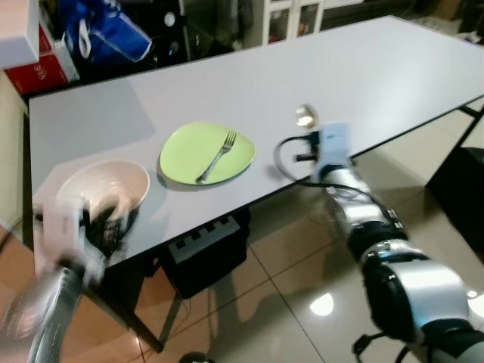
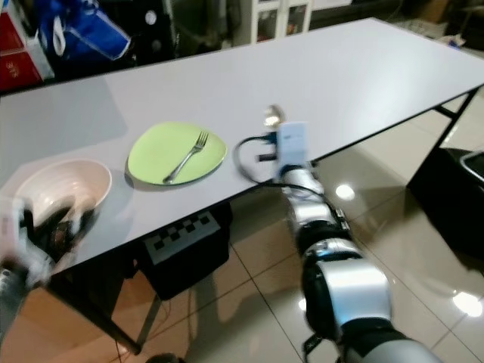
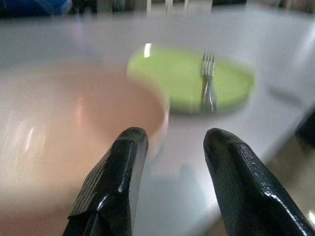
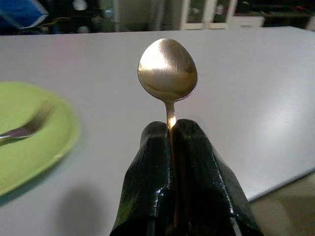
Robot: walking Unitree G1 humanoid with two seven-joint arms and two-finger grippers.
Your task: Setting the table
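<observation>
A light green plate (image 1: 193,147) lies on the grey table (image 1: 340,76) with a silver fork (image 1: 218,156) resting across it. To its left, by the table's front corner, sits a pale pink bowl (image 1: 102,185). My left gripper (image 3: 172,147) hovers open at the bowl's near rim (image 3: 74,128), blurred in the eye views. My right gripper (image 4: 171,129) is shut on the handle of a gold spoon (image 4: 167,71), held above the table just right of the plate; the spoon's bowl (image 1: 305,116) sticks out past the fingertips.
Blue bags (image 1: 106,30) and a red box (image 1: 41,64) stand beyond the table's far left edge. A black box (image 1: 204,253) sits on the tiled floor under the table. The table's right half is bare.
</observation>
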